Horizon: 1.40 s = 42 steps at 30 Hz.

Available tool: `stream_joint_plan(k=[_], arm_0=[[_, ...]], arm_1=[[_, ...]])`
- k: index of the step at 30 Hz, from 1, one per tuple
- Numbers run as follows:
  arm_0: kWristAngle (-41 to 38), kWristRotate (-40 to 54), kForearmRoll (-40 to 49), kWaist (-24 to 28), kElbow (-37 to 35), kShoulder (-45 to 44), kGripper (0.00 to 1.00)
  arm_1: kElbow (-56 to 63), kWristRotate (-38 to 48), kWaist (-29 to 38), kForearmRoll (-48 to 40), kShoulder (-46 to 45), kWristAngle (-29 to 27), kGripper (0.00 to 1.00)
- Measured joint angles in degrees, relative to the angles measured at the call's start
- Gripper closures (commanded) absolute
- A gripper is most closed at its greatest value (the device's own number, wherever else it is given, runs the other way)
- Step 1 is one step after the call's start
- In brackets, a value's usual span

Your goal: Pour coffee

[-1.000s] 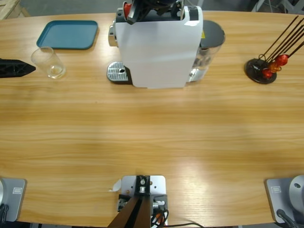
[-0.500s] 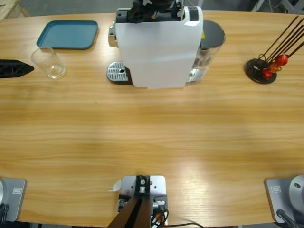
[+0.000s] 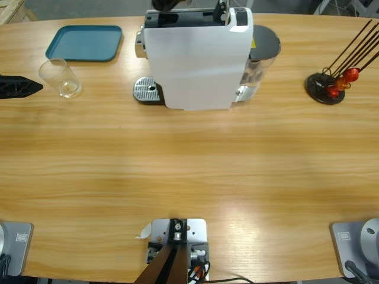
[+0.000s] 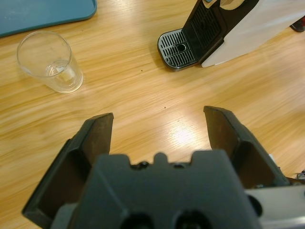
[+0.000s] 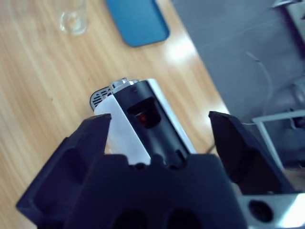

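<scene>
No coffee shows in any view. The white coffee machine (image 3: pixel 198 56) stands at the table's far middle, its metal drip tray (image 3: pixel 147 90) bare. Its open top slot holds a small red thing (image 5: pixel 143 117). My right gripper (image 5: pixel 159 119) hovers open high above that slot, and only a dark bit of it (image 3: pixel 164 3) shows at the high view's top edge. A clear glass (image 3: pixel 60 78) stands left of the machine and looks empty (image 4: pixel 49 62). My left gripper (image 3: pixel 21 86) lies low at the left edge, open (image 4: pixel 157 117), pointing at the glass and apart from it.
A blue tray (image 3: pixel 84 42) lies behind the glass at the far left. A black stand with red-orange beads on sticks (image 3: pixel 334 80) is at the far right. The machine's water tank (image 3: pixel 262 56) sits on its right side.
My right gripper has lifted away from the machine's top and nearly left the high view. The left gripper and the glass have stayed put.
</scene>
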Motion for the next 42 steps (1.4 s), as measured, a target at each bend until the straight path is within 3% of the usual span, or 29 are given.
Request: stream_joint_plan(k=[3, 4, 11, 17, 21, 23, 27, 34, 42], arm_0=[[0.0, 0.0, 0.0, 0.0, 0.0, 0.01, 0.179], [0.0, 0.0, 0.0, 0.0, 0.0, 0.01, 0.179], [0.0, 0.0, 0.0, -0.01, 0.0, 0.01, 0.179], [0.0, 0.0, 0.0, -0.06, 0.0, 0.02, 0.179], [0.0, 0.0, -0.01, -0.07, 0.0, 0.02, 0.179], [0.0, 0.0, -0.03, -0.16, 0.0, 0.02, 0.179], [0.0, 0.0, -0.17, -0.25, 0.0, 0.01, 0.179], [0.0, 0.0, -0.24, -0.3, 0.0, 0.01, 0.179], [0.0, 0.0, -0.9, -0.31, 0.0, 0.03, 0.179]], arm_1=[[-0.15, 0.79, 2.32, 3.46, -1.85, -7.96, 0.946], [-0.61, 0.56, 2.88, 5.84, -2.32, -9.44, 1.0], [-3.04, 3.45, 4.56, 21.46, -7.54, -12.52, 1.0], [-0.4, 11.1, 4.57, 14.76, -16.16, -11.36, 1.0], [-0.14, 12.39, 4.57, 13.26, -17.52, -6.98, 1.0], [1.86, 13.15, 4.58, 10.06, -17.53, -7.79, 1.0], [11.57, 13.4, 4.6, -4.9, -17.61, -16.89, 1.0], [22.52, 13.4, 7.18, -17.35, -14.41, -38.24, 1.0], [24.35, 13.4, 9.51, -21.63, -11.22, -42.04, 1.0]])
